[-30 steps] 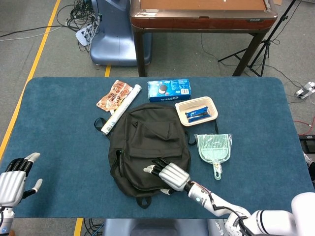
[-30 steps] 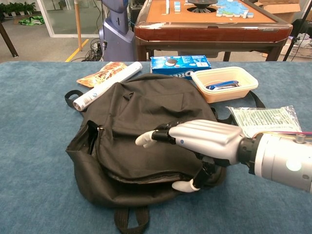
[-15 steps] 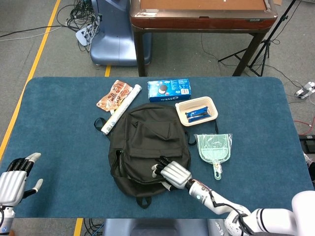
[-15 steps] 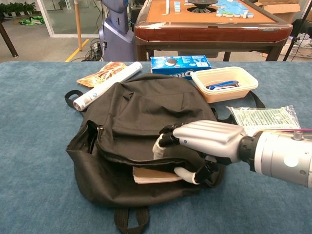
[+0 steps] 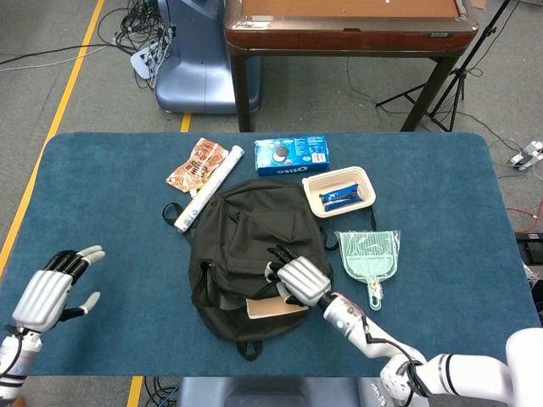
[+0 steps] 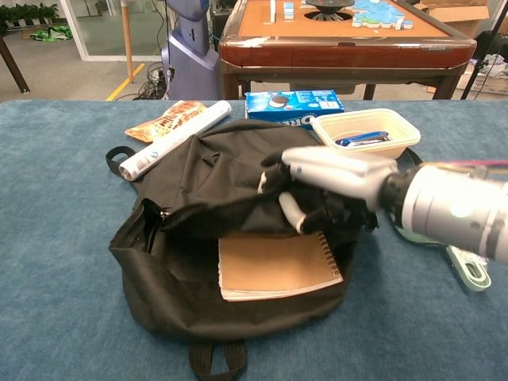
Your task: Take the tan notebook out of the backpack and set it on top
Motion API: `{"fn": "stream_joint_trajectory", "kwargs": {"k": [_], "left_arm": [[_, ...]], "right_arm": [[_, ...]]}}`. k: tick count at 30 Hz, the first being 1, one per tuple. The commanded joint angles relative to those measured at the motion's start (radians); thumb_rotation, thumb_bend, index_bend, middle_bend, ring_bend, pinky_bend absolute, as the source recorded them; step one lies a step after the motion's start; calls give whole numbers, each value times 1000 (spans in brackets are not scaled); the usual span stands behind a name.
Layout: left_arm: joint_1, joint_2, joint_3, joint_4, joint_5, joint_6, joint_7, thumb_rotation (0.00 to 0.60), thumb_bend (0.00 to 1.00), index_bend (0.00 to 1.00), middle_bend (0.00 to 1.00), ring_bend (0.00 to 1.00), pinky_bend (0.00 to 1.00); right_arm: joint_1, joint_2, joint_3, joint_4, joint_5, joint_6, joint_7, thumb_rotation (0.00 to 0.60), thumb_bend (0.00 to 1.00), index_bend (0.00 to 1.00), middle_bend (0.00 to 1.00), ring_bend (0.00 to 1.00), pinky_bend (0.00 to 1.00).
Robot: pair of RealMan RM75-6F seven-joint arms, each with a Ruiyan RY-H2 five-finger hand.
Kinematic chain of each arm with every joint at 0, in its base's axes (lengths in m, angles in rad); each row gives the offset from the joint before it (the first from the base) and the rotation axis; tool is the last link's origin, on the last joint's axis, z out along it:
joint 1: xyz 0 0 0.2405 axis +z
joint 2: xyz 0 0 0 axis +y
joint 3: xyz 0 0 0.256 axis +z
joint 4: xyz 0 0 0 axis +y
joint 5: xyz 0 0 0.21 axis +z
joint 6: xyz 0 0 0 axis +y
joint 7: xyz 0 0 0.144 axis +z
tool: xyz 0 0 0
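— Gripping anything, was the right hand (image 6: 317, 186)?
— It held the backpack (image 6: 198, 182) flap bunched up. The tan notebook (image 6: 274, 266) lay exposed inside, at the hand's 6 o'clock.
— Left hand (image 5: 55, 288)?
— Fingers spread, empty.

The notebook (image 6: 275, 266) is exposed under the lifted flap (image 6: 222, 186); open table (image 5: 102, 203) lies at nine o'clock, clutter at twelve.
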Motion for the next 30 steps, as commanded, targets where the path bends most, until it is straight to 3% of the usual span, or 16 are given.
{"fn": "stream_joint_trajectory", "kwargs": {"k": [1, 9, 14, 19, 30], "left_arm": [[-85, 7, -11, 15, 98, -27, -98, 600, 275, 256, 215, 241, 148], [-229, -52, 8, 64, 274, -52, -223, 600, 274, 387, 384, 378, 347], [-324, -130, 33, 114, 383, -55, -292, 600, 274, 440, 461, 435, 427], [-425, -214, 55, 177, 454, -97, -321, 600, 274, 448, 471, 440, 441], [-578, -412, 60, 392, 482, -128, -326, 600, 275, 432, 471, 439, 440]], "right_arm": [[3, -8, 44, 3, 51, 31, 2, 600, 867, 631, 335, 36, 0], [17, -57, 123, 23, 150, 98, -31, 600, 867, 631, 335, 36, 0], [42, -67, 158, 30, 235, 72, -36, 600, 866, 631, 335, 36, 0], [63, -79, 196, 36, 299, 88, -48, 600, 873, 631, 334, 36, 0], [124, -94, 261, 59, 371, 78, -36, 600, 887, 631, 332, 36, 0]]}}
